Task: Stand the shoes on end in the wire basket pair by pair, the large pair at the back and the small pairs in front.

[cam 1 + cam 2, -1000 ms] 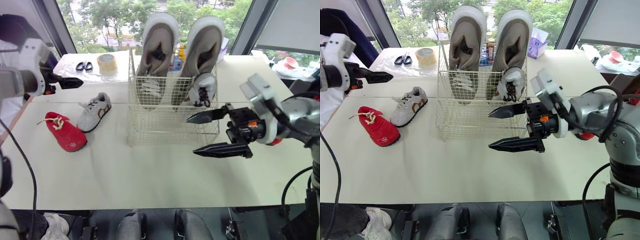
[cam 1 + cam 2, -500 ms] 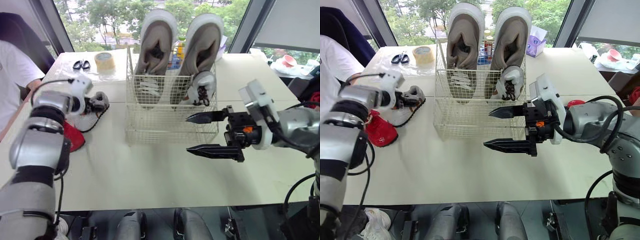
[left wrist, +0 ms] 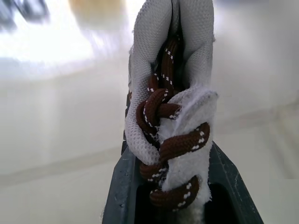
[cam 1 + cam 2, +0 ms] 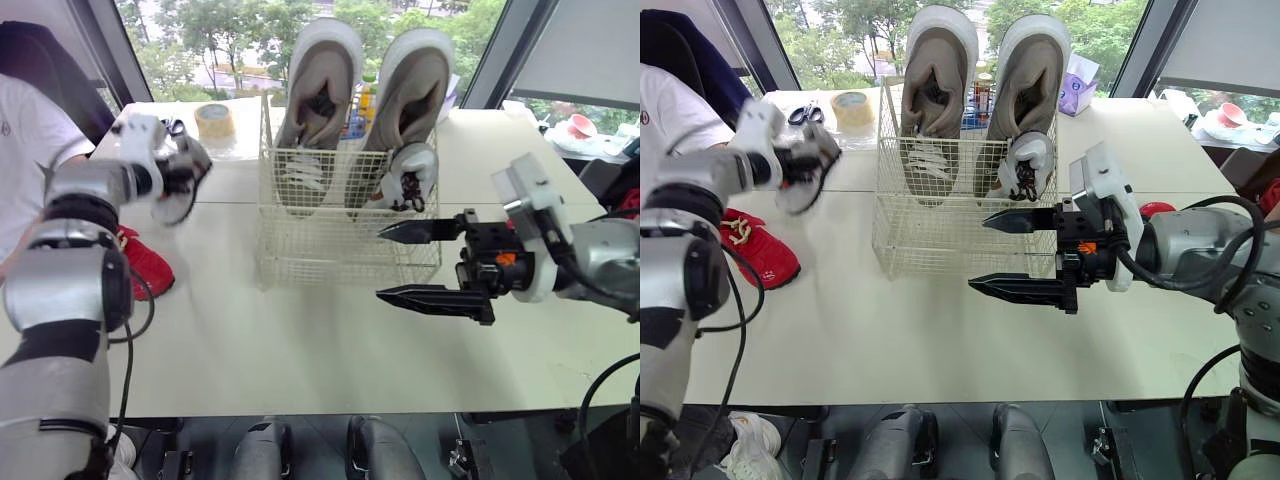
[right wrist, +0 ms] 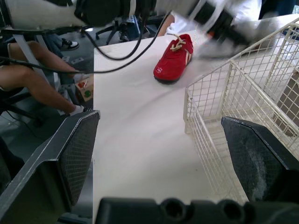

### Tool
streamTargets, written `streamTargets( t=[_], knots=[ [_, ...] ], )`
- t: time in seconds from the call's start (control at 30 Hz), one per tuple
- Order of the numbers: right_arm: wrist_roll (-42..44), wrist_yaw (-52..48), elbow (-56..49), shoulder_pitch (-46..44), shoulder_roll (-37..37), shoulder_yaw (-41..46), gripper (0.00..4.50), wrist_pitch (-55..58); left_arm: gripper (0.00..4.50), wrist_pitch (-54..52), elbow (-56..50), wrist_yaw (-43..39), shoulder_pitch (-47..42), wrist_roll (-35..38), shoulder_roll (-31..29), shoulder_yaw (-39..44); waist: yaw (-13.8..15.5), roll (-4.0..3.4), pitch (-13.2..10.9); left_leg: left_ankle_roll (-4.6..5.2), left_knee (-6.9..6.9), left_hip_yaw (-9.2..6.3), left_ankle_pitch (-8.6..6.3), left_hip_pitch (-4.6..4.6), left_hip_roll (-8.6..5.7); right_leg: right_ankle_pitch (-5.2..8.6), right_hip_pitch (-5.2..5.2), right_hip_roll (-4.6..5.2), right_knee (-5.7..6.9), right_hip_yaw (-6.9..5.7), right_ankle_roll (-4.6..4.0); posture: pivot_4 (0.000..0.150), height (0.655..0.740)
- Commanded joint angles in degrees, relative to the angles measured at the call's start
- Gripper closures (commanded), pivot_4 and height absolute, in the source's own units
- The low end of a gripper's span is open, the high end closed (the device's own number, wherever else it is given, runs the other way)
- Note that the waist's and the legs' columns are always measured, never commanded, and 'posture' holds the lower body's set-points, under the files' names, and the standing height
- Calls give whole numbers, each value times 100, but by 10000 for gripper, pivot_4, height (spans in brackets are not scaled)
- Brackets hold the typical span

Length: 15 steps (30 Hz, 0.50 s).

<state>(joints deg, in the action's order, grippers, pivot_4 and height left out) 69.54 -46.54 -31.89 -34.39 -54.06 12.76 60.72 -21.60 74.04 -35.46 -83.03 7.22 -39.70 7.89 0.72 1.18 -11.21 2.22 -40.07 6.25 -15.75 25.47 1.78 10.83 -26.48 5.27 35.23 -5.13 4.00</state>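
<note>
A small white shoe with brown laces hangs above the table's left side, my left gripper shut on it. The wire basket stands mid-table. Two large grey shoes stand on end at its back. A small white shoe with black laces leans upright at the basket's right side. A small red shoe lies flat on the table to the left. My right gripper hovers open by the basket's right front corner, with nothing between its fingers.
A tape roll and scissors lie at the back left. A person in a white shirt sits beyond the table's left edge. A tissue pack sits behind the basket.
My left gripper came down onto the white brown-laced shoe, shut on it and lifted it off the table. The right gripper stayed open and hardly moved.
</note>
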Motion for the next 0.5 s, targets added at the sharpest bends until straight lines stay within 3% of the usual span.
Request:
streamTargets(
  t=[0.03,0.17,0.23,0.33,0.5],
  knots=[
    [195,-151,295,-345,-30,110,0,-124,42605,-22,-2401,866,173,978,68,1129,-8,-1,0,0,0,0,0,-1,-2,-1,0,3,0,0,2,1500,7400],
    [150,-377,676,-577,-109,8,0,-60,42605,-538,-6949,2092,1844,2052,1287,1820,-14,-18,10,-28,2,1,16,-20,-15,0,19,20,5,13,15,1500,7400],
    [-271,-701,984,-717,-247,-310,0,-117,42605,-348,-8709,2619,2834,1745,1960,1266,11,-16,11,-28,-2,1,17,-23,-22,-4,32,28,5,17,23,1500,7400],
    [-724,-1108,1468,-975,-261,-729,0,-171,42605,298,-9780,3001,3707,990,2568,499,30,-9,11,-23,-13,-3,17,-26,-33,-16,50,27,-7,14,38,1500,7400],
    [-986,-1558,1665,-1241,-309,-1016,0,-50,42605,1084,-10155,3165,4254,284,2926,-180,3,-18,16,21,-14,-5,10,-30,-32,-22,50,22,-5,15,31,1500,7400]
  ],
)
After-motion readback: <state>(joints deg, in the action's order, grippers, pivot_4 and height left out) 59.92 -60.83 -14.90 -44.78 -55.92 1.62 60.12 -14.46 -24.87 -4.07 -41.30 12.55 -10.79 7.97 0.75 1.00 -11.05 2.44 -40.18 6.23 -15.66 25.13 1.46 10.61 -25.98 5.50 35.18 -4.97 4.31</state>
